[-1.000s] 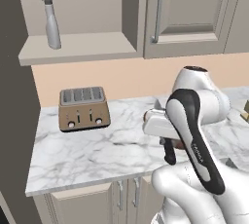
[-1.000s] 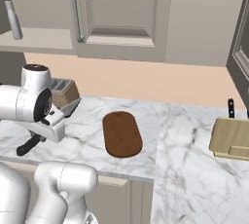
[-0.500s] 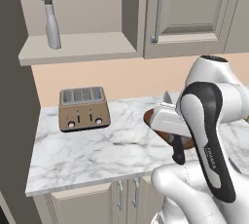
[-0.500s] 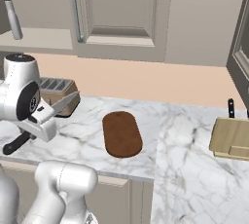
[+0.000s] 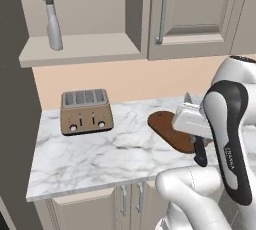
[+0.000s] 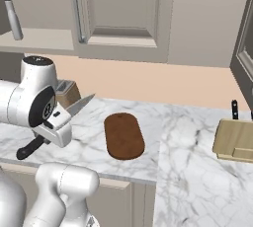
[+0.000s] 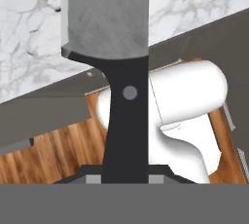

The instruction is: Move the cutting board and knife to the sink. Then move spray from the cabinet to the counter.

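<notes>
My gripper is shut on the knife and holds it in the air over the counter's front part. The black handle points down and toward me, and the silver blade slants up and away. In the hand view the handle runs up between the fingers into the blade. The dark oval cutting board lies flat on the marble, just beyond the gripper. The grey spray stands upright in the cabinet's open niche. The sink is out of view.
A brown toaster stands at the back left of the counter. At the far right lies a pale wooden block with a black handle behind it. A panelled door with a bar handle hangs above the counter.
The arm has swung to the right with the knife in its grip, from beside the toaster toward the cutting board. The board, toaster and spray have stayed put.
</notes>
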